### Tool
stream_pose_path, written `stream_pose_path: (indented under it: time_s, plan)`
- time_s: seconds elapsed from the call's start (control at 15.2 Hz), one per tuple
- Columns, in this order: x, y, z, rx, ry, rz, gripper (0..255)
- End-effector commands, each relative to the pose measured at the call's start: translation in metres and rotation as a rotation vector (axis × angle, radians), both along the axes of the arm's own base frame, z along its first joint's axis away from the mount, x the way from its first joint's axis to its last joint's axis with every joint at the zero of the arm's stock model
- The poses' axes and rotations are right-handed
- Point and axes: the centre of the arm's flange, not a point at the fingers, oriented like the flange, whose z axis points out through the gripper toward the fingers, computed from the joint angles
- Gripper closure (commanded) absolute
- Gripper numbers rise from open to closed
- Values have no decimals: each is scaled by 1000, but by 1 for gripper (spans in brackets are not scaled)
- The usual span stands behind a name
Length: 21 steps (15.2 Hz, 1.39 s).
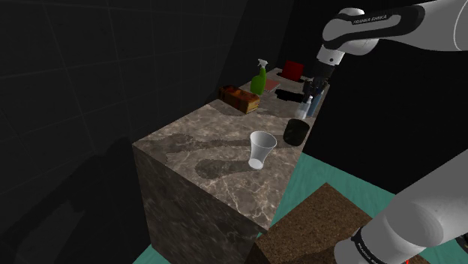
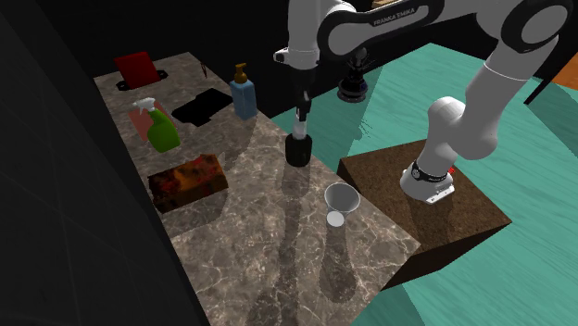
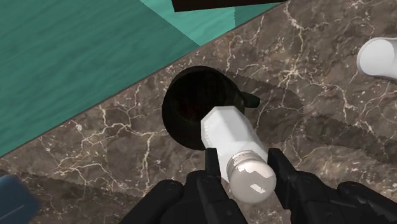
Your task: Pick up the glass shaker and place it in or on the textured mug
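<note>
My black gripper [image 3: 248, 172] is shut on a pale shaker [image 3: 232, 137] with a rounded cap, its fingers clasping it just below the cap. The shaker's far end points down over the opening of a dark, almost black mug [image 3: 197, 105] on the marble counter. In the shoulder view the gripper [image 1: 311, 90] holds the shaker [image 1: 304, 109] just above the mug [image 1: 295, 131], near the counter's right edge. The second exterior view has the shaker [image 2: 301, 122] hanging upright right over the mug [image 2: 297, 151], under the gripper [image 2: 301, 100].
A white cup [image 1: 261, 149] stands nearer the counter's front corner. Farther back are a brown box [image 1: 240, 97], a green spray bottle [image 1: 259, 77], a blue soap bottle [image 2: 244, 94] and a red object [image 1: 292, 70]. The counter edge drops to teal floor beside the mug.
</note>
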Motion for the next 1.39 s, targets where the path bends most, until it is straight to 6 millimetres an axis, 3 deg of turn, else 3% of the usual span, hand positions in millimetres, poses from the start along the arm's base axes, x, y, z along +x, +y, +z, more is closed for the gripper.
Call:
stream_pose_path:
  time_s: [0.0, 0.46, 0.99, 1.06, 1.32]
  plan:
    - [0, -1, -10, 0, -1, 0, 255]
    - [0, -1, -44, 0, -1, 0, 255]
    - [0, -1, -44, 0, -1, 0, 255]
    - [0, -1, -44, 0, -1, 0, 0]
    - [0, -1, -44, 0, -1, 0, 0]
